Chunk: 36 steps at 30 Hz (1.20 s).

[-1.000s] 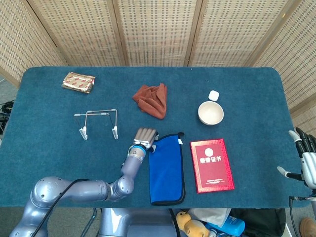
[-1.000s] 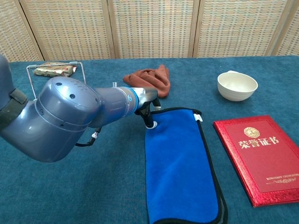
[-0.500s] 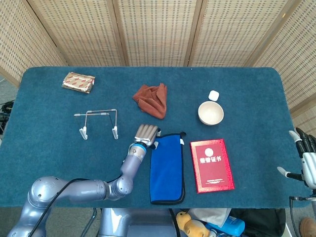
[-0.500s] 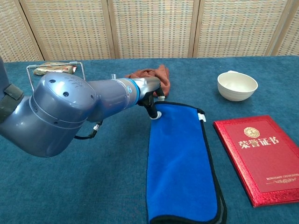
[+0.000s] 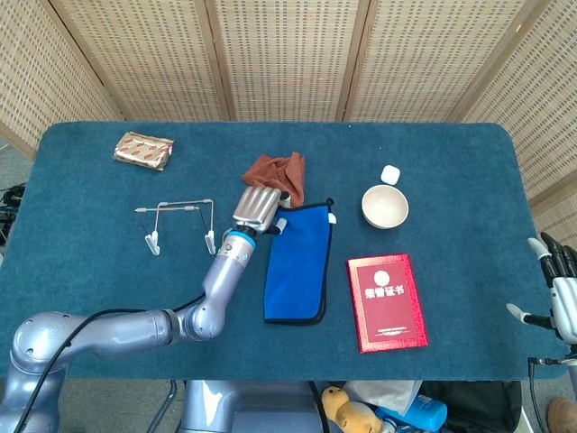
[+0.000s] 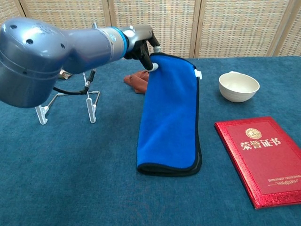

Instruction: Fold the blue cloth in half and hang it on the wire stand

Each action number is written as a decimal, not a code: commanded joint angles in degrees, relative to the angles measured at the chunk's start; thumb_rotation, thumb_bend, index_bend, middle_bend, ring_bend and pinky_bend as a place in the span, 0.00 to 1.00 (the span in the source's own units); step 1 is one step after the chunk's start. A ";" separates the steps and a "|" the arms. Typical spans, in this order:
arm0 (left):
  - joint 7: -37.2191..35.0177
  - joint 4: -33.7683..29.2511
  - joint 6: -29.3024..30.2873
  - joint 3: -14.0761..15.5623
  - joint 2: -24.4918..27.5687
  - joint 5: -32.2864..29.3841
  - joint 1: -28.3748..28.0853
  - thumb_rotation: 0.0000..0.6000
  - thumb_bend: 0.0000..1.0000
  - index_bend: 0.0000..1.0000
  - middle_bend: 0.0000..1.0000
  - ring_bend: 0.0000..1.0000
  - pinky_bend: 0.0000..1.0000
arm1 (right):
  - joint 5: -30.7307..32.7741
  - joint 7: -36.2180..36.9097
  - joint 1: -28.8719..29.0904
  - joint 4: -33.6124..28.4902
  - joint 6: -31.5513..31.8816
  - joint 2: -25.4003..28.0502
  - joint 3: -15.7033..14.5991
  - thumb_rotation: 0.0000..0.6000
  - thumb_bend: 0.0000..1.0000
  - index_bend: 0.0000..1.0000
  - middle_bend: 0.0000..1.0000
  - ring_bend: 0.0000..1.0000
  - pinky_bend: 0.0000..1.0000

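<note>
The folded blue cloth (image 5: 297, 263) (image 6: 169, 113) hangs from its upper left corner, its lower end still touching the table. My left hand (image 5: 259, 209) (image 6: 143, 44) grips that corner, lifted above the table. The wire stand (image 5: 178, 225) (image 6: 66, 96) stands upright to the left of the hand, bare. My right hand (image 5: 557, 289) shows only in the head view, at the right edge beyond the table, fingers spread and holding nothing.
A rust-brown cloth (image 5: 278, 176) (image 6: 137, 80) lies crumpled just behind the left hand. A white bowl (image 5: 385, 207) (image 6: 238, 86) and a red booklet (image 5: 387, 300) (image 6: 261, 157) lie to the right. A foil packet (image 5: 142, 150) sits at the far left.
My left hand has risen and moved away from the table's front edge, lifting the blue cloth by its corner so it now hangs instead of lying flat. The right hand has stayed put.
</note>
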 commanded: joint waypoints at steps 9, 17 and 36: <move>-1.70 -4.08 1.77 -1.82 9.19 2.51 1.45 1.00 0.59 0.87 1.00 1.00 1.00 | -0.03 -0.46 0.21 -0.02 -0.43 -0.23 -0.14 1.00 0.00 0.01 0.00 0.00 0.00; -6.00 -5.87 -3.02 -3.09 20.02 2.99 4.71 1.00 0.59 0.87 1.00 1.00 1.00 | -0.18 -1.62 0.24 -0.60 -0.29 -0.47 -0.26 1.00 0.00 0.01 0.00 0.00 0.00; -24.50 -6.43 -9.39 0.78 31.93 17.68 14.42 1.00 0.59 0.86 1.00 1.00 1.00 | -1.31 -3.92 -0.24 -1.89 1.11 -0.69 -0.83 1.00 0.00 0.01 0.00 0.00 0.00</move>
